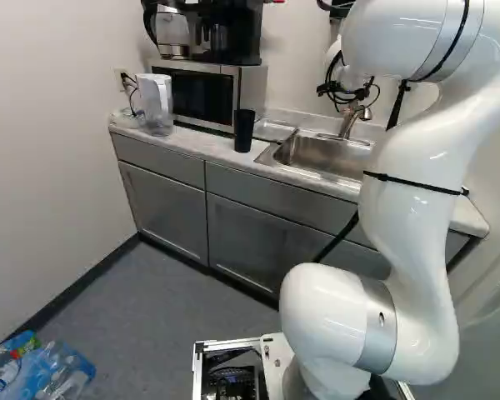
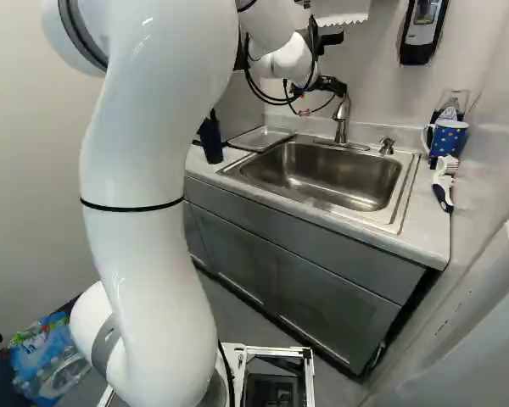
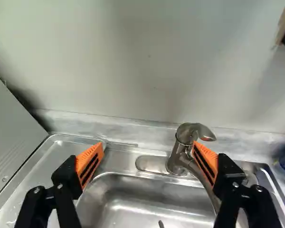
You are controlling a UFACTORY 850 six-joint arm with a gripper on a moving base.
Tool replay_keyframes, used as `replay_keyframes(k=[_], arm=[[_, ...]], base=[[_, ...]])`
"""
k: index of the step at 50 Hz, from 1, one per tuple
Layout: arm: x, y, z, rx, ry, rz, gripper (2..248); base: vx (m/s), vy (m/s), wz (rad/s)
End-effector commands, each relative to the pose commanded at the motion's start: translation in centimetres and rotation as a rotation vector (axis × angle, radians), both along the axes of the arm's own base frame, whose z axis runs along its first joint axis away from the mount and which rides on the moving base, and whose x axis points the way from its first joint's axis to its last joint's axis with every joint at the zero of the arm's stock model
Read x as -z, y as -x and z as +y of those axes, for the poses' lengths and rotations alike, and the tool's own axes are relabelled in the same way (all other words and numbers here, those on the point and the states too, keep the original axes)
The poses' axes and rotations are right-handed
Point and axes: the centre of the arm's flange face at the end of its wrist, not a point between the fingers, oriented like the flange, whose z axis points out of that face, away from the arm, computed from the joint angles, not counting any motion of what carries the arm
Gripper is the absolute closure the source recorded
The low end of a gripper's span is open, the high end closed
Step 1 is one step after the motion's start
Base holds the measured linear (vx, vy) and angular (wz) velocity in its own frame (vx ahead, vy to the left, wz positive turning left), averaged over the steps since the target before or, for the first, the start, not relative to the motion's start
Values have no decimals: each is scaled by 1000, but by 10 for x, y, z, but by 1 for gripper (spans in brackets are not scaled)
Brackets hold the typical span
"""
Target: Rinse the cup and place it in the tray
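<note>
Grey cabinets (image 1: 162,208) carry a pale countertop (image 1: 202,145), and the white arm (image 1: 417,233) reaches across it to the wall side of the stainless sink (image 2: 322,176). Left of the basin, past a shallow metal tray (image 2: 260,139), a microwave (image 1: 202,97) stands in the corner. The black gripper (image 3: 149,145) is at the back of the sink, its jaws spread wide and grasping nothing. In the left base view the task's likely cup, a tall black tumbler (image 1: 244,131), stands upright on the countertop between microwave and sink, near the tray. A smaller dotted mug (image 2: 449,140) sits beyond the sink's other side.

The step in hand seems to be working the faucet (image 3: 175,161); whether water runs, I can't tell. One orange pad (image 3: 206,161) overlaps the faucet in the wrist view, though contact is unclear. Best to bring that finger squarely under the lever (image 3: 202,132) and lift gently, without squeezing or shoving the spout sideways. Then back straight off before going for the tumbler, so the open fingers don't snag the faucet.
</note>
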Motion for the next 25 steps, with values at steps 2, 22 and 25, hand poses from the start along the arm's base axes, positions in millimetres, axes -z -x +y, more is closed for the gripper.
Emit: replay_keyframes(k=[2,22,25], arm=[[0,-1,-1,1,1,-2,3],[-3,-7,-5,3,21,-47,3],[-4,-7,-5,3,25,-56,3]], base=[[0,0,0],[0,0,0],[0,0,0]])
